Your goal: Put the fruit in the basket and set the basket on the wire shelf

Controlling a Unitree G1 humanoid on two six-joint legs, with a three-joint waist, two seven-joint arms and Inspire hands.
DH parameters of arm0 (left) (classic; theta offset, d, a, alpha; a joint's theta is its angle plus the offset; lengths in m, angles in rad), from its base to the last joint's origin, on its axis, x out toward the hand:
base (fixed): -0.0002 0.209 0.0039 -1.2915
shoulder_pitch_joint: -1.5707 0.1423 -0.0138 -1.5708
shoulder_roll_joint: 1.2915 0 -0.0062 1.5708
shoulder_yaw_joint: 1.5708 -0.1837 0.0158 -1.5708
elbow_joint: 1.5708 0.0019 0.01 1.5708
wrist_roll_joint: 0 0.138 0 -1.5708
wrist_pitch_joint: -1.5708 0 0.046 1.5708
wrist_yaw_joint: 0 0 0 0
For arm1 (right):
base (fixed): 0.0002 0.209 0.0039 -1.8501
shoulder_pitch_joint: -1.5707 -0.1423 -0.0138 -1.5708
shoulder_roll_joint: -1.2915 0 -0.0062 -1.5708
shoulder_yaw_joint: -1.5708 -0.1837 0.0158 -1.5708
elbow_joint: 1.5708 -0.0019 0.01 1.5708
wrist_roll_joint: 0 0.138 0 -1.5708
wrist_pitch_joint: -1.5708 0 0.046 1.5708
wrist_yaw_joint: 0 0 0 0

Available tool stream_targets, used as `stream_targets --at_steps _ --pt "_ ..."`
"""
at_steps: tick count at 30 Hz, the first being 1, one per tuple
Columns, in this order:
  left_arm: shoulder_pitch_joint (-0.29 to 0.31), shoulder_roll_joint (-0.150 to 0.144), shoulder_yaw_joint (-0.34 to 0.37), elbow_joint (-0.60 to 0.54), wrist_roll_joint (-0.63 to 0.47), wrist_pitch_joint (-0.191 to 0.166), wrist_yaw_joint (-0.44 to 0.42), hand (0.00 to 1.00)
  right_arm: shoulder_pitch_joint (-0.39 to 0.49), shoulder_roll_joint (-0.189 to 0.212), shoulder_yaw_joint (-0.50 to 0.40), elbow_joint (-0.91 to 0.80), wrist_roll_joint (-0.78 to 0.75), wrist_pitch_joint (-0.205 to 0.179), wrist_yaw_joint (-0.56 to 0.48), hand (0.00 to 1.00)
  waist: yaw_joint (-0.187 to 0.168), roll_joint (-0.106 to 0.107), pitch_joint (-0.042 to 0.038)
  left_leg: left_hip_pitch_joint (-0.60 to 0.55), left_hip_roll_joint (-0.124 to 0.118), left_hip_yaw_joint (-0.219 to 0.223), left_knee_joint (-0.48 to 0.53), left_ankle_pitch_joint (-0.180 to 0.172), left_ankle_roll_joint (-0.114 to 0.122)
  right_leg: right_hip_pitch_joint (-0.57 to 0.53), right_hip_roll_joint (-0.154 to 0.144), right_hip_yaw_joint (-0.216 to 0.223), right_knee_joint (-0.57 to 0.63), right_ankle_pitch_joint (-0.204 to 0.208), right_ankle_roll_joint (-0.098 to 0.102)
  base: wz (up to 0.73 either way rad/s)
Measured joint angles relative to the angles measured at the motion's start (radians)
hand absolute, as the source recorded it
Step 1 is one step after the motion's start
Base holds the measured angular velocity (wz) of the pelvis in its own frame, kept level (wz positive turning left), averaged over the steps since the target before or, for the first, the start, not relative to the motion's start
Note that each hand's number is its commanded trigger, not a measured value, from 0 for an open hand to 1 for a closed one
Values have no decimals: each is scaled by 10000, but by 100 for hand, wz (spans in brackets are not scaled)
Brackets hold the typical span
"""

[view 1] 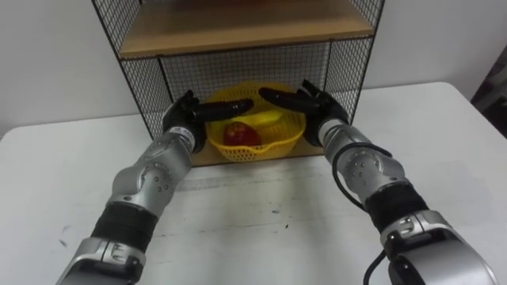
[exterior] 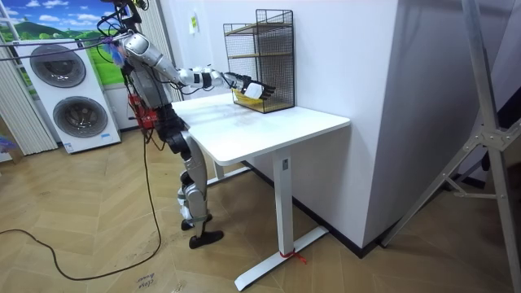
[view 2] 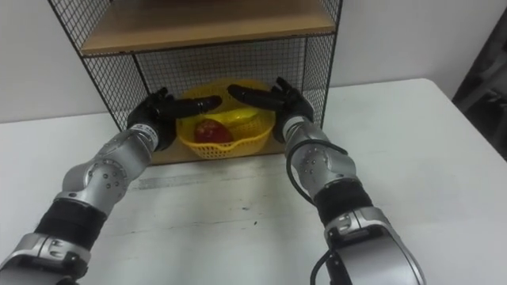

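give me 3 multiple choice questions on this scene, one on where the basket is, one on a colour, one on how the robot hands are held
1. Where is the basket?
A. on the lowest level of the wire shelf
B. in a sink
C. on a chair

2. What colour is the basket?
A. blue
B. yellow
C. white

3. How are the left robot hand and the right robot hand held?
A. both curled into fists, far from the basket
B. fingers stretched out straight over the basket's rim, one hand on each side
C. both flat on the table

Answers:
1 A: the basket sits inside the mesh, at the bottom.
2 B: its wall is yellow, with a red apple and a banana inside.
3 B: each hand reaches in from its own side, with dark fingers lying straight above the rim.
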Motion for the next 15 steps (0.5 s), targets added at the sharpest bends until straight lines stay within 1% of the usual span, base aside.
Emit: stream_targets --at_steps 6,8,10,12,14,15 --pt "-3 8 125 0 3 0 -17 0 5 21 -130 0 -54 41 26 0 -59 -22 -10 -10 5 78 -73 57 4 -81 -6 -2 39 1 -1 -2" --pt "-2 22 125 0 5 0 -121 0 19 26 -281 -4 -89 71 27 0 -55 -61 -33 -6 9 90 -72 57 4 -80 -7 -1 44 1 -2 0" --pt "-3 48 126 0 6 0 -239 0 18 -7 -369 -5 -44 72 28 0 -41 -112 -65 -3 9 92 -72 57 4 -80 -10 -8 44 1 -2 0" --pt "-3 105 126 0 4 0 -281 0 18 -16 -401 -5 -18 71 33 0 -39 -191 -114 2 12 92 -60 57 3 -77 -8 -13 43 0 -3 0" --pt "-5 227 135 -10 3 1 -375 0 16 -17 -444 -19 -17 73 41 0 -46 -283 -173 -6 13 91 -63 57 4 -70 -12 -15 43 1 -3 0" --pt "-6 261 148 -30 5 5 -395 0 16 -18 -462 -26 -17 74 48 0 -39 -299 -188 -11 12 88 -66 56 4 -75 -12 -10 39 0 -3 0"
